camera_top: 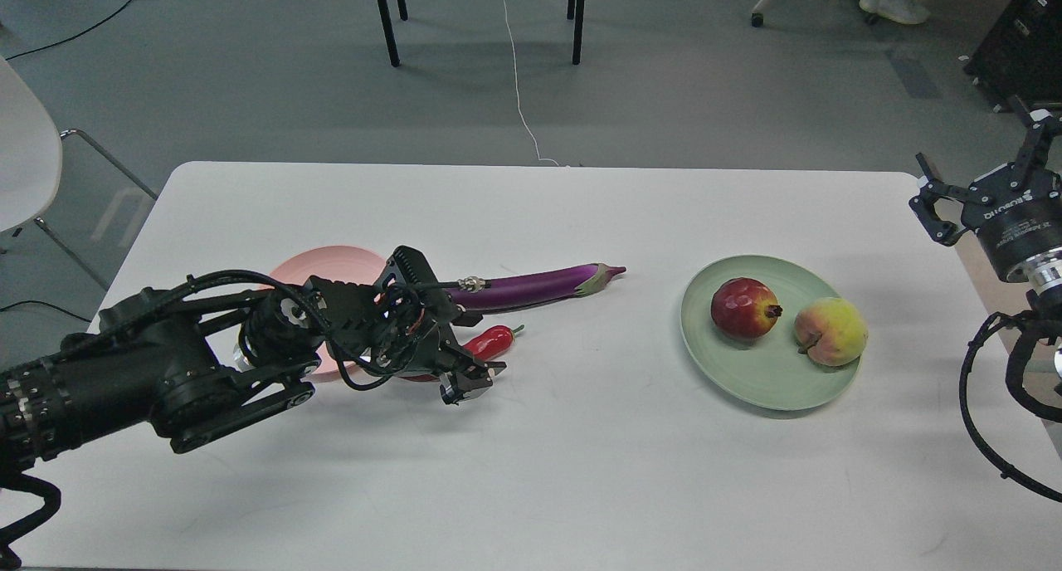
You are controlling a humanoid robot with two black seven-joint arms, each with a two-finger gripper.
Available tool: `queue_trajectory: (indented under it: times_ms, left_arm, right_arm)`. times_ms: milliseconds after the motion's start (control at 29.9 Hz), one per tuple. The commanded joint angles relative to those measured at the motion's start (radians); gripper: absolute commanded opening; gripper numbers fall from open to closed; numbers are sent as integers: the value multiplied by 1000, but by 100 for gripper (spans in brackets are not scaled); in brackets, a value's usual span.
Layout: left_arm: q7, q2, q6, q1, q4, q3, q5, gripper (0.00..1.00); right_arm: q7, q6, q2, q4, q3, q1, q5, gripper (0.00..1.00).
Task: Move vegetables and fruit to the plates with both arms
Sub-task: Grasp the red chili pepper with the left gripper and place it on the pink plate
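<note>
**Getting the chili onto the pink plate without knocking the eggplant**

Looks like the fruit half is sorted: pomegranate (744,307) and peach (831,331) both sit on the green plate (730,372), touching or nearly so. What's left for us is the veg on the left side.

Our left tool (471,378) is low over the tabletop (581,471), right by the red chili pepper (489,341), which lies just off the edge of the pink plate (332,264). Its fingers look slightly parted around the chili, so we'd call it open, though it's dark and a bit hard to read. The chili's near end is hidden behind the tool, so we can't say whether they're touching.

If the chili is the next pick, we'd grab it across the fat middle, not the tapered tip, since that glossy skin probably slips. Then a short lift and swing back onto the plate.

What's in the way: the eggplant (535,286) lies just behind the chili, its back end hidden behind our wrist, possibly resting on the plate rim. Wrist cables hang right over it too, so a sloppy lift could drag or roll it.

Our right tool (979,193) hangs off the tabletop's right edge, fingers spread, holding nothing, well clear of everything.
</note>
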Motion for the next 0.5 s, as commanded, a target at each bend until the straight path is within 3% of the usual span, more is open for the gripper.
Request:
queue_trajectory:
  times_ms: [0,167,301,468]
  left_arm:
    - [2,-1,1,13,14,-2,0,30]
    - [-2,14,3,2,11,-11,0,12]
    - [-6,71,18,-4,-41,-46,0,11]
    - [-11,259,27,-4,-135,-153,-46,13]
  right_arm:
    - [0,0,-1,4,0,3,0,98]
    - [0,0,-8,4,0,3,0,98]
    - [1,0,-8,6,1,3,0,98]
    - [0,0,-11,6,12,5,0,98]
